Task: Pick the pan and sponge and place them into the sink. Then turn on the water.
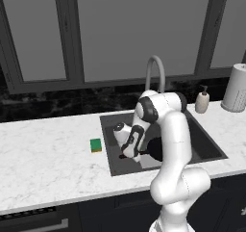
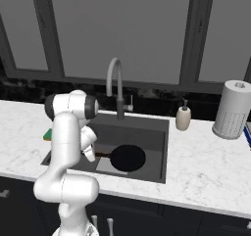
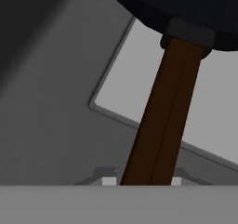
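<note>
The black pan (image 2: 127, 157) lies flat on the bottom of the dark grey sink (image 2: 147, 127), partly over the pale square patch. Its brown handle (image 3: 167, 111) runs from the pan body (image 3: 186, 9) down between my fingertips. My gripper (image 1: 129, 153) is low inside the sink (image 1: 108, 130), open around the middle of the handle; it is also seen from the other side (image 2: 90, 154). The green sponge (image 1: 96, 145) rests on the counter just left of the basin, and its corner peeks out behind my arm (image 2: 47, 134). No stream comes from the faucet (image 1: 154, 72).
A white soap dispenser (image 1: 202, 101) and a paper towel roll (image 1: 236, 87) stand on the counter right of the sink. The gooseneck faucet (image 2: 115, 83) rises behind the basin. White marble counter stretches to both sides, with dark windows behind.
</note>
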